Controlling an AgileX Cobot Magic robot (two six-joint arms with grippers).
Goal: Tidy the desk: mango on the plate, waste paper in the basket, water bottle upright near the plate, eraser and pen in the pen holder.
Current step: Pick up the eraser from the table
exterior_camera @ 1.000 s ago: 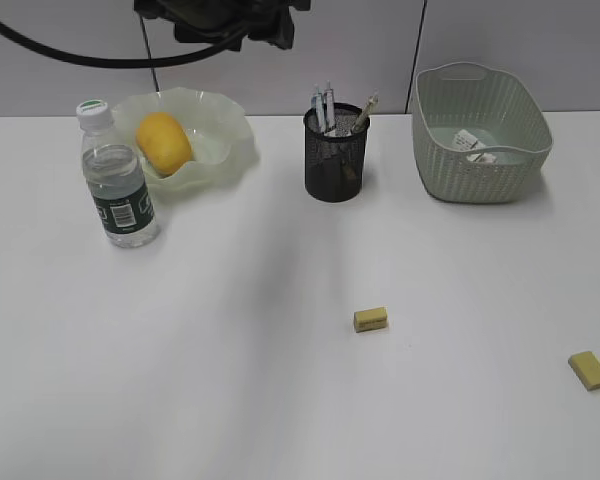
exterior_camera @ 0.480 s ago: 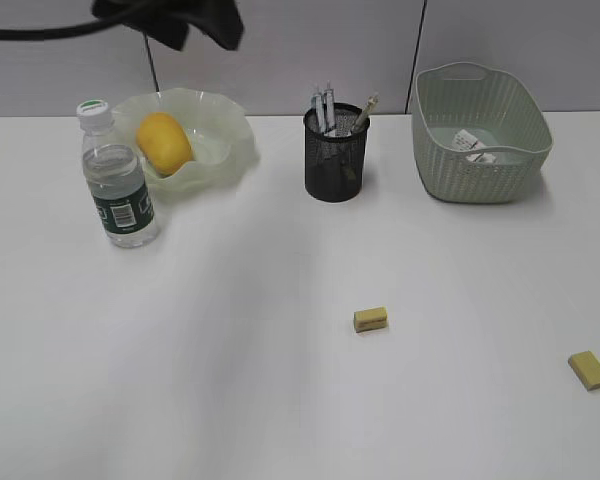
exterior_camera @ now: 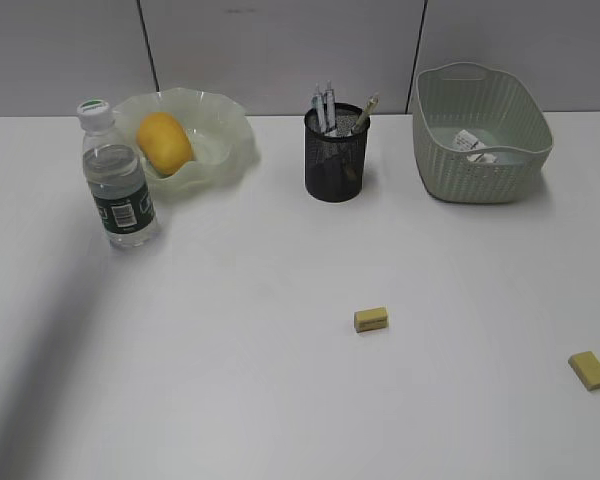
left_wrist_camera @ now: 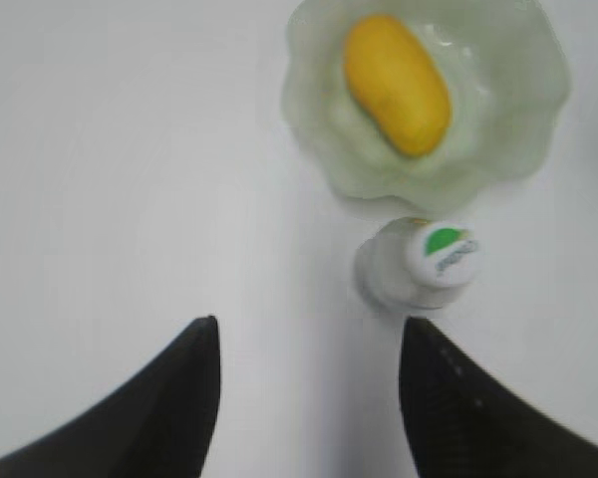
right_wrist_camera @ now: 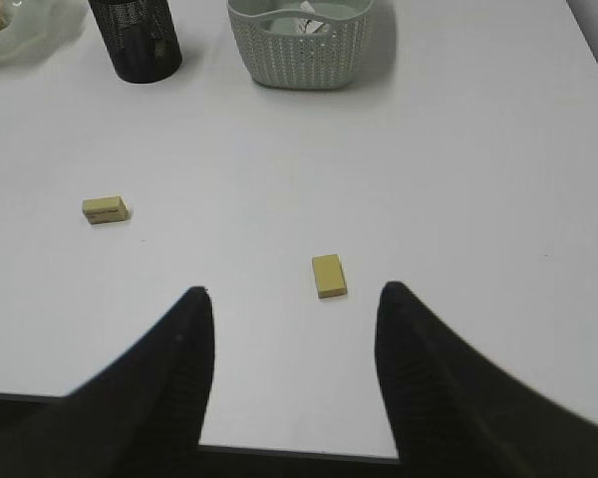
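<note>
on the desk: mango inside plate at far left, water bottle upright just beside plate, on its near left. pen holder w/ pens at far middle. waste paper in basket at far right. two yellow erasers lying on desk: one eraser near middle, other eraser near right edge. left gripper above bottle area, jaws wide, holding nothing. right gripper jaws wide too, empty, back from the near-right eraser.
</note>
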